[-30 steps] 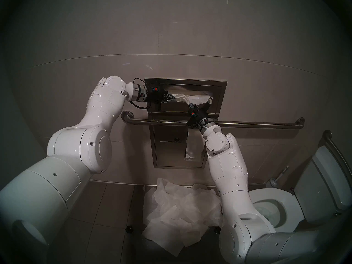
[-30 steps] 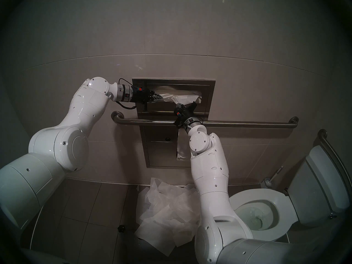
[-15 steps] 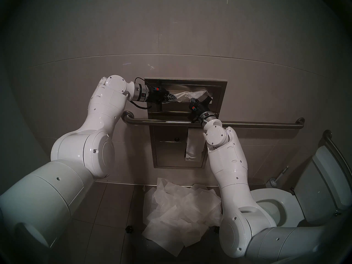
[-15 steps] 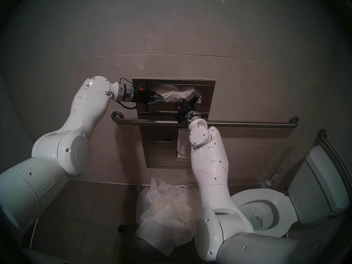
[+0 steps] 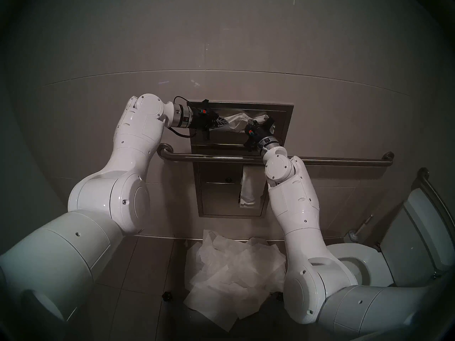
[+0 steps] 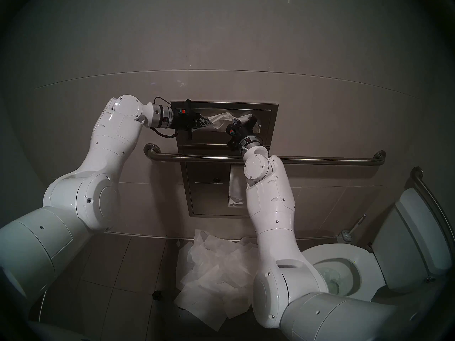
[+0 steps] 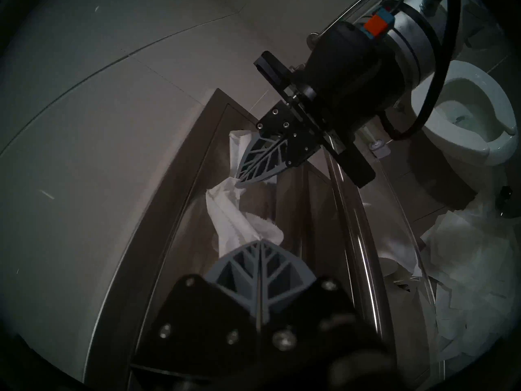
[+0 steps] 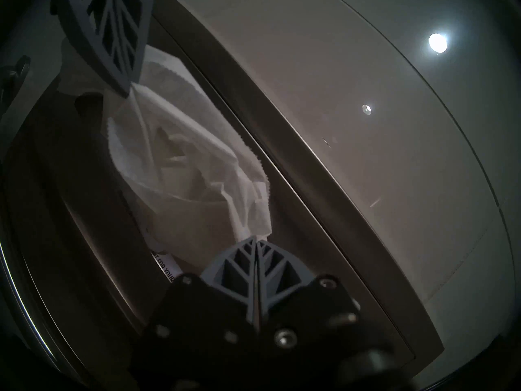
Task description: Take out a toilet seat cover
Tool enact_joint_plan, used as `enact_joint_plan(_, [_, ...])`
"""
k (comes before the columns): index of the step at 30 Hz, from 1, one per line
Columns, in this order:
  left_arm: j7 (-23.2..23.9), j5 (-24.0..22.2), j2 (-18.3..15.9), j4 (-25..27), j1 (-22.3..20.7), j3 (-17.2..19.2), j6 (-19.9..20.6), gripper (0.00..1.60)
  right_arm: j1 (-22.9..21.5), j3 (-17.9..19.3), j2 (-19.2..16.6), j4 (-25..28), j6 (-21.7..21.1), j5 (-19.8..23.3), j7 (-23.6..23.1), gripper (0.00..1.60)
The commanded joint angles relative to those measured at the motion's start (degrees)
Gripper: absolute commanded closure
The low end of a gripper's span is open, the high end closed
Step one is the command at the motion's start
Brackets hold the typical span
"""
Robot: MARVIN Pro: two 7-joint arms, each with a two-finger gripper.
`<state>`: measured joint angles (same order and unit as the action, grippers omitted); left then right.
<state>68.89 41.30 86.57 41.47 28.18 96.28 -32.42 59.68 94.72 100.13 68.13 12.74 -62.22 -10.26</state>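
Both end effectors pinch the same sheet. From the left head camera, the left end effector reaches in sideways and the right end effector comes up from below; each is closed on one end of the thin, crinkled, translucent white toilet seat cover, which bunches between them at the slot of the brushed-steel wall dispenser panel. Gripping both ends likely spreads the pull, since tissue this floppy could tear from one point. Below runs a steel grab bar, a narrow white toilet paper strip hangs beneath it, and a heap of flat white sheets lies on the tiled floor.

The right head camera shows nearly the same — left end effector, right end effector, cover stretched between them, part still in the slot.

The left wrist camera looks along its own grey ribbed fingers, pressed together on a twisted end of the cover; the right end effector nips the far end. A white toilet bowl sits beyond.

The right wrist camera shows its fingers closed on the cover, the left end effector clamping the other end. A white label just beside the fingers reads partly "FOR YOUR" — the rest is hidden.
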Motion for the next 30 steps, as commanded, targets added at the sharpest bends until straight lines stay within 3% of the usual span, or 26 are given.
enact_joint_plan(1, [-2.71,0.85,-0.26,2.96,-2.8,0.32,0.42,1.6,-4.64,-0.32,0.74,0.96,-0.45,-0.89,3.2,1.6])
enact_joint_plan(24, [-8.38,4.16,1.83,3.89,-5.28,0.12,2.8,1.6,-8.06,-1.33,1.01,-0.94,-2.88,-5.51,8.0,1.6])
enact_joint_plan(30, [-9.14,4.92,2.39,4.12,-6.18,-0.11,3.09,1.6,-8.73,-1.43,0.9,0.61,-2.91,-5.94,8.7,1.6])
